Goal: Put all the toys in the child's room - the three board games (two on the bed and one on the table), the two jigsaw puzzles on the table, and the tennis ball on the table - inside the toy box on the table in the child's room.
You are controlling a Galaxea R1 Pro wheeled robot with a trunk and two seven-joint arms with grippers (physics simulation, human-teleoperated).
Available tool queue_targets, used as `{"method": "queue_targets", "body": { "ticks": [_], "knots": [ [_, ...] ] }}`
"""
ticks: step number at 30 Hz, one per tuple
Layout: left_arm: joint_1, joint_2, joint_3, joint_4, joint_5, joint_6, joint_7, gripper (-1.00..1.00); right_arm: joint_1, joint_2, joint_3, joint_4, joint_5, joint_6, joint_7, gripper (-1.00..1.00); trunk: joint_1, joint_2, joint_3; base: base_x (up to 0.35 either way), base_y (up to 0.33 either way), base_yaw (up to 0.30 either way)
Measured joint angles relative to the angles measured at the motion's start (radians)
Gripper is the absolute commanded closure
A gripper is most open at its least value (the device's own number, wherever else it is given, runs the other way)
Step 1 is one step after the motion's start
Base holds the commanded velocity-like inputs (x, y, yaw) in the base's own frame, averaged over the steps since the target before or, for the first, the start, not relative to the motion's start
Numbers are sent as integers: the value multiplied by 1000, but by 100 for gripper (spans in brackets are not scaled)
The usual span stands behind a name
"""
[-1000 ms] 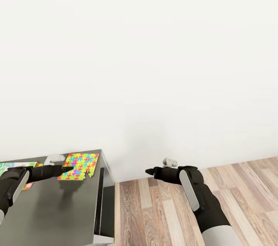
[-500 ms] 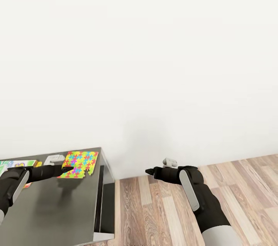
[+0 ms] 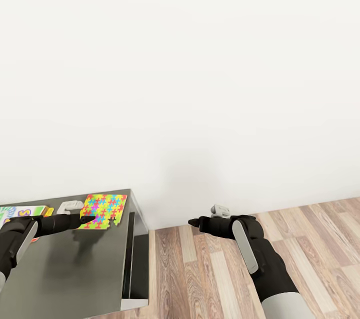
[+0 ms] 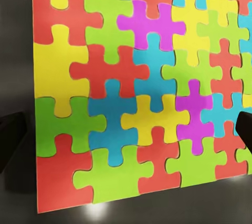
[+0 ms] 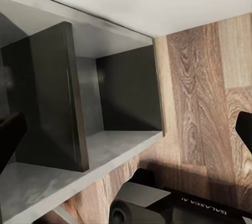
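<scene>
A jigsaw puzzle [image 3: 106, 208] of pink, yellow, green and blue pieces lies flat at the far right corner of the dark grey table [image 3: 75, 269]. My left gripper [image 3: 90, 219] hovers over the puzzle's near left edge. In the left wrist view the puzzle [image 4: 136, 87] lies close below, with my left gripper [image 4: 128, 137] open and its fingertips [image 4: 10, 142] wide apart at either side. A white-green-purple board game [image 3: 22, 211] lies at the table's far left. My right gripper [image 3: 193, 222] is open over the wood floor, holding nothing.
The small white shape left of the puzzle is part of my left arm. The table stands against a white wall [image 3: 200, 84]. The right wrist view shows the table's open side shelves [image 5: 94, 113] and the plank floor [image 5: 210, 92].
The whole view has shifted a little, so the table and puzzle sit slightly higher in the picture. Both arms keep the same pose.
</scene>
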Motion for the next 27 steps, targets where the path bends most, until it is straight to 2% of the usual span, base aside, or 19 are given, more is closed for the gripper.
{"method": "queue_targets", "body": {
  "ticks": [12, 20, 27],
  "knots": [
    [0, 0, 0, 0, 0, 0, -1, -100, 0, 0, 0, 0, 1, -1, 0, -100, 0, 0, -1, 0, -4, 0],
    [0, -1, 0, 0, 0, -4, -1, -100, 0, 0, 1, 0, 1, -2, 0, -100, 0, 0, -1, 0, -193, 0],
    [0, -2, 0, 0, 0, -4, -1, -100, 0, 0, 0, 1, 0, -2, 0, -100, 0, 0, -1, 0, -60, 0]
  ]
}}
